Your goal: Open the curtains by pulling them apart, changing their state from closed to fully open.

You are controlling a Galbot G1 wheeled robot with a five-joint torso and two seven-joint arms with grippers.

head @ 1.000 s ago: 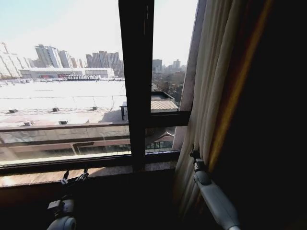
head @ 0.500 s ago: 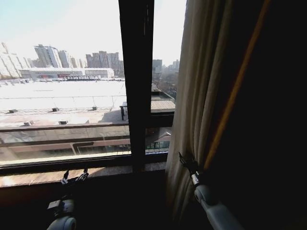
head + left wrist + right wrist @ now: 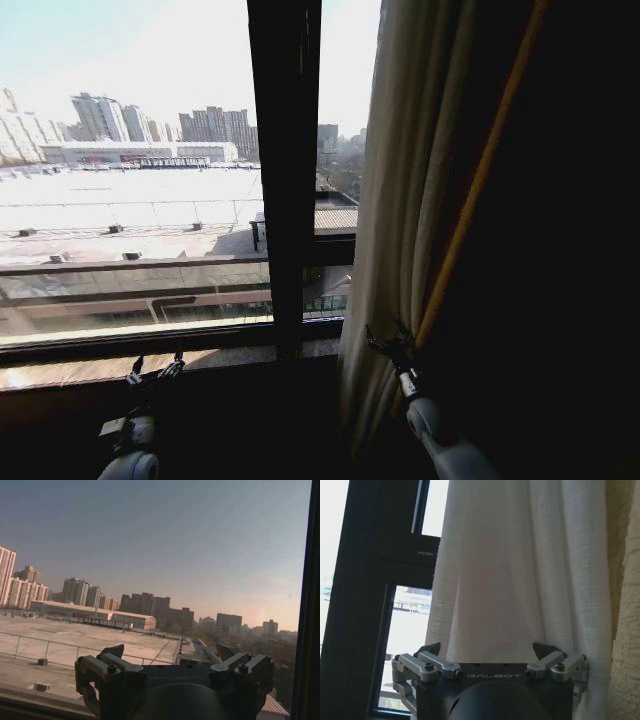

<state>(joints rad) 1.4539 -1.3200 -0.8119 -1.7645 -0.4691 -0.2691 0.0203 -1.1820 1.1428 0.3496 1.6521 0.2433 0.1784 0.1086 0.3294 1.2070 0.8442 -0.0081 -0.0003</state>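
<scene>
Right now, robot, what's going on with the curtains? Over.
Right gripper open at the curtain, bunched right of the window frame. Left gripper open, low by the sill. Nothing in the way.

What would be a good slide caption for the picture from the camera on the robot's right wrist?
The right tool, open, faces the bunched sheer white curtain beside the black window frame.
</scene>
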